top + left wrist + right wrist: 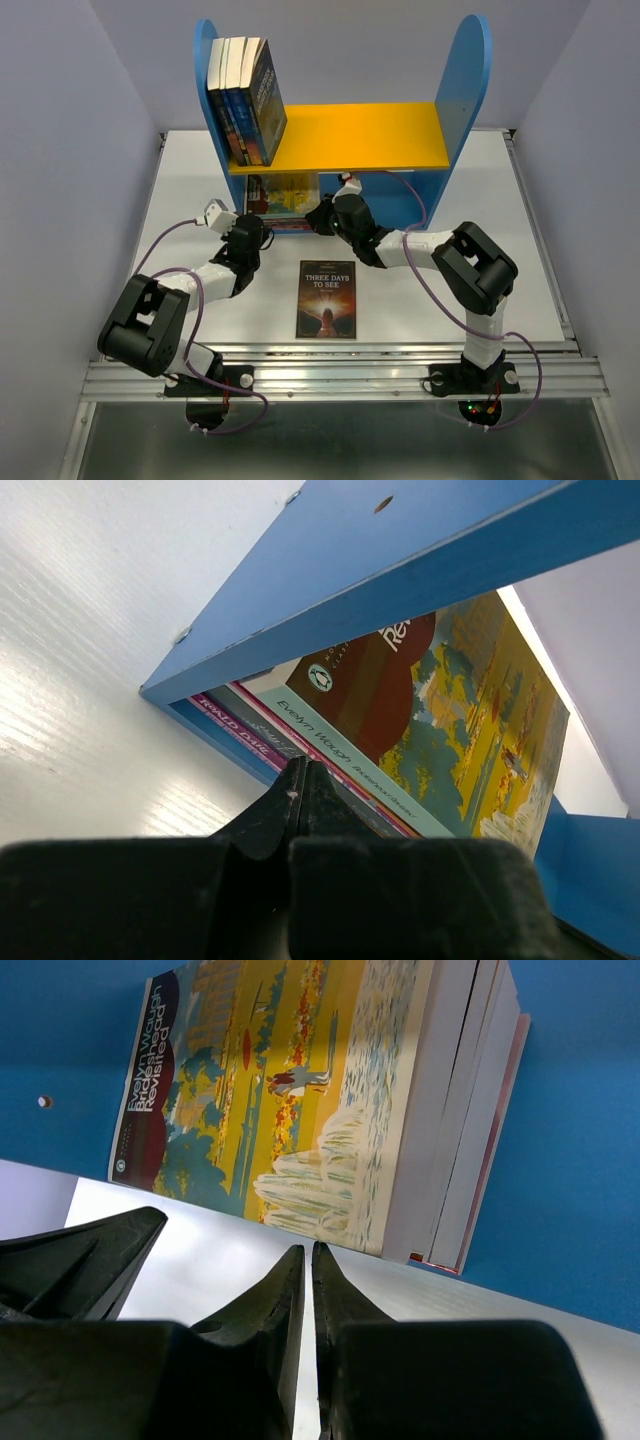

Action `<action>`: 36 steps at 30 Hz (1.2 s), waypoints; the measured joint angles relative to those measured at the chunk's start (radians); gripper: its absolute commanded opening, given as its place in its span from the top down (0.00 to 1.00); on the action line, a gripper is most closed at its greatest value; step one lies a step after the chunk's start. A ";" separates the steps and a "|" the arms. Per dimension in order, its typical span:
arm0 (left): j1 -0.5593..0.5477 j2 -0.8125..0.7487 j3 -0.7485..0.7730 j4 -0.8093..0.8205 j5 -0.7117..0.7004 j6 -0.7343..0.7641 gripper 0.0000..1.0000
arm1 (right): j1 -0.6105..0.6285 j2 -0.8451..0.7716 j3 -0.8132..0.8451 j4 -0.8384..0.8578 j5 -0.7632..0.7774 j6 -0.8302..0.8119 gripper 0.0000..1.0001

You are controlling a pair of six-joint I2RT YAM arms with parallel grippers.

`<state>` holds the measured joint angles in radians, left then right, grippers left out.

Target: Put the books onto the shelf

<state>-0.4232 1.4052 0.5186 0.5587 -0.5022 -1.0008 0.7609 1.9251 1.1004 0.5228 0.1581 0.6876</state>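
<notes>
My left gripper is pressed fully together and pinches nothing. Its tips point at the spines of a small pile of books in the lower compartment of the shelf. From the wrist view I cannot tell whether the tips touch those spines or stop just in front of them. The top book of the pile is Evelyn Waugh's "Brideshead Revisited", with a yellow and teal painted cover and a red-brown patch by the title. Beneath it lies at least one more book, one with a pink spine.

My right gripper is all but closed, with only a thin slit between its fingers and nothing in that slit. It faces the same pile from the other side, its tips just beside the long edge of the Waugh cover. I cannot tell whether they make contact. From here the white page edges of the books below show beside that cover.

In the overhead view both grippers sit close together at the left half of the blue lower compartment, under the yellow upper board. On that board a row of upright books leans against the left side panel. The outermost of them has a dark blue cover. "Three Days to See" lies flat and face up on the white bench, between my two arms and well apart from the shelf. Neither gripper touches it.
</notes>
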 measured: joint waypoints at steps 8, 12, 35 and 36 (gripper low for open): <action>0.005 0.000 0.006 0.006 -0.021 -0.005 1.00 | 0.000 0.000 0.000 0.000 -0.001 0.000 0.87; 0.006 0.000 0.007 0.013 -0.034 -0.012 1.00 | 0.001 0.000 0.000 0.000 -0.001 0.000 0.87; 0.006 0.040 0.038 0.029 -0.060 -0.016 1.00 | 0.007 -0.040 -0.047 0.009 -0.005 -0.001 0.87; 0.006 0.040 0.038 0.029 -0.060 -0.018 1.00 | 0.006 -0.044 -0.051 0.011 -0.005 -0.001 0.87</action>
<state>-0.4171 1.4452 0.5568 0.5873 -0.5625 -1.0191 0.7673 1.8809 1.0492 0.5339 0.1528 0.6868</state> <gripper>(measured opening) 0.026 0.130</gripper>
